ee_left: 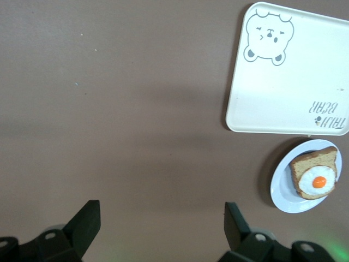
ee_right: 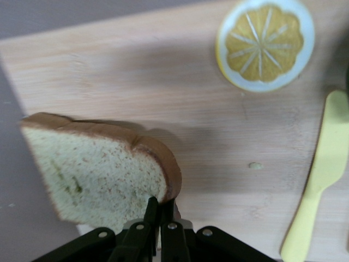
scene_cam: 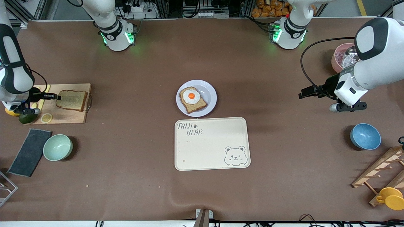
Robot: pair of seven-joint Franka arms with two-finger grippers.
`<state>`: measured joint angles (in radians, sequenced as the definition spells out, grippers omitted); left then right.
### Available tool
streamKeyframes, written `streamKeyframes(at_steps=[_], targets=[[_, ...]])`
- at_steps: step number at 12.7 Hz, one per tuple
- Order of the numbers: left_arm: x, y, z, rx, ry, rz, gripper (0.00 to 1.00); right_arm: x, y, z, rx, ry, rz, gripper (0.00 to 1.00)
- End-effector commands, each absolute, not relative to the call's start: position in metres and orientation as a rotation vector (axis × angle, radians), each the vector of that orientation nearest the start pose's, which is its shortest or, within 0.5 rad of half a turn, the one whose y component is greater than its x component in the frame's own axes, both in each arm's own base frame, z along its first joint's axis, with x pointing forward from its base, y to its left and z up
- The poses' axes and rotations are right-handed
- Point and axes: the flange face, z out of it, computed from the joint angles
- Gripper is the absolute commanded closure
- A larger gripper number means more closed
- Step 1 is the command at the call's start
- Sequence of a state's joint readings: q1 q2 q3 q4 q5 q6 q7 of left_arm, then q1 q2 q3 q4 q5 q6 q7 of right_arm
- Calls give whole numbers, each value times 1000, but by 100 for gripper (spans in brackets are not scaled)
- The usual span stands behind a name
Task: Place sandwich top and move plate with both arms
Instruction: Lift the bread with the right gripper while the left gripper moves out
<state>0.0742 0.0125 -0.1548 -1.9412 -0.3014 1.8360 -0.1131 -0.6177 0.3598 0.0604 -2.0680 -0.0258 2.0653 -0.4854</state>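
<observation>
The sandwich top (scene_cam: 72,100), a plain brown slice, is over the wooden cutting board (scene_cam: 71,116) at the right arm's end of the table. My right gripper (scene_cam: 57,97) is shut on the slice's crust edge; in the right wrist view the gripper (ee_right: 161,204) pinches the sandwich top (ee_right: 98,174), which is tilted and casts a shadow on the board. The plate (scene_cam: 209,91) sits mid-table and bears a bread slice with a fried egg (scene_cam: 191,98). My left gripper (scene_cam: 304,93) hangs open over bare table near the left arm's end, and its wrist view shows the gripper (ee_left: 162,210) with nothing between its fingers and the plate (ee_left: 281,191) farther off.
A cream bear tray (scene_cam: 211,148) lies just nearer the camera than the plate. A lemon slice (scene_cam: 46,118) and a yellow knife (ee_right: 319,180) lie on the board, with an avocado (scene_cam: 27,118) beside it. Also here are a green bowl (scene_cam: 57,147), a dark cloth (scene_cam: 30,152), a blue bowl (scene_cam: 365,136), a pink bowl (scene_cam: 342,56) and a wooden rack (scene_cam: 382,170).
</observation>
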Motion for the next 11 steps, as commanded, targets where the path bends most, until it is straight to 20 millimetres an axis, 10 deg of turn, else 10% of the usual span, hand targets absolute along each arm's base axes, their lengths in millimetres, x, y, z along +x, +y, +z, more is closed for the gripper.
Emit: streamKeyframes(at_steps=[1,6,11], targets=[[540,-68,470,-3454,-192,233,0,475,-261,296,-2921,-12,399,100],[538,-70,452,-3503,-172,269,0,528,-177,389,-2700,-129,315,100],[535,-67,440,-3533,-173,286,0,561,-64,386,-2678,-76,329,100]])
